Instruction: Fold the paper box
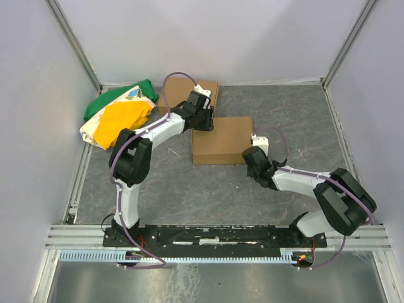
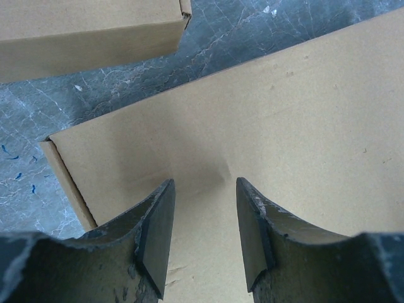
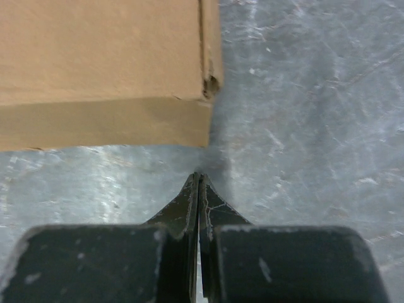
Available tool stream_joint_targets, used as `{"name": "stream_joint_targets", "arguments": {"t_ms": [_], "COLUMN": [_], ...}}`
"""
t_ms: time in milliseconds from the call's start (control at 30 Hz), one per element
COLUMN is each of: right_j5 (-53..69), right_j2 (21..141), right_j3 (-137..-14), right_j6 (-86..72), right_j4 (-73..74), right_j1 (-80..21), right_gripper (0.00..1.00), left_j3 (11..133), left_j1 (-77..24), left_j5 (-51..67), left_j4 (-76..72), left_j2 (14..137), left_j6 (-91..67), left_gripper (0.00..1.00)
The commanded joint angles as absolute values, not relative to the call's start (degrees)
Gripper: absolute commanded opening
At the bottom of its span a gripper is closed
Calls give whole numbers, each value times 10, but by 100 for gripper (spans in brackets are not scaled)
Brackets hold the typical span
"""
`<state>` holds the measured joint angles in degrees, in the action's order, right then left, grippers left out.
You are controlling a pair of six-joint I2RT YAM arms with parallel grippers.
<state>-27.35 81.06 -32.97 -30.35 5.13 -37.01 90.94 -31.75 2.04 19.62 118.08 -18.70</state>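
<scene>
Brown cardboard, the paper box [image 1: 222,140] is sitting mid-table looking closed, so I am aiming the spread left gripper [image 2: 205,183] squarely onto its lid, the pressed-together right gripper [image 3: 199,178] bracing near its near right corner.

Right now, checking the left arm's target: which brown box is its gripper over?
The central box, its lid under the open left gripper; the rear box lies apart beyond it, beside the pile of cloths.
</scene>
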Motion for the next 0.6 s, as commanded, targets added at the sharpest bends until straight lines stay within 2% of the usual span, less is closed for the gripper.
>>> {"name": "stream_joint_targets", "arguments": {"t_ms": [0, 167, 367, 567], "right_j5": [-273, -301, -315, -292], "right_j2": [841, 891, 961, 983], "right_j3": [-295, -286, -348, -366], "right_j6": [-347, -338, -307, -306], "right_j4": [-95, -234, -278, -302], "right_j1": [-367, -367, -366, -365], "right_gripper": [1, 1, 1, 1], "left_j3": [885, 888, 887, 887], "left_j1": [-329, -330, -336, -340], "left_j5": [48, 58, 64, 57], "left_j4": [270, 270, 270, 273], "left_j2": [1234, 1240, 1245, 1250], "left_j6": [-176, -172, -166, -159], "left_gripper": [51, 50, 47, 46]}}
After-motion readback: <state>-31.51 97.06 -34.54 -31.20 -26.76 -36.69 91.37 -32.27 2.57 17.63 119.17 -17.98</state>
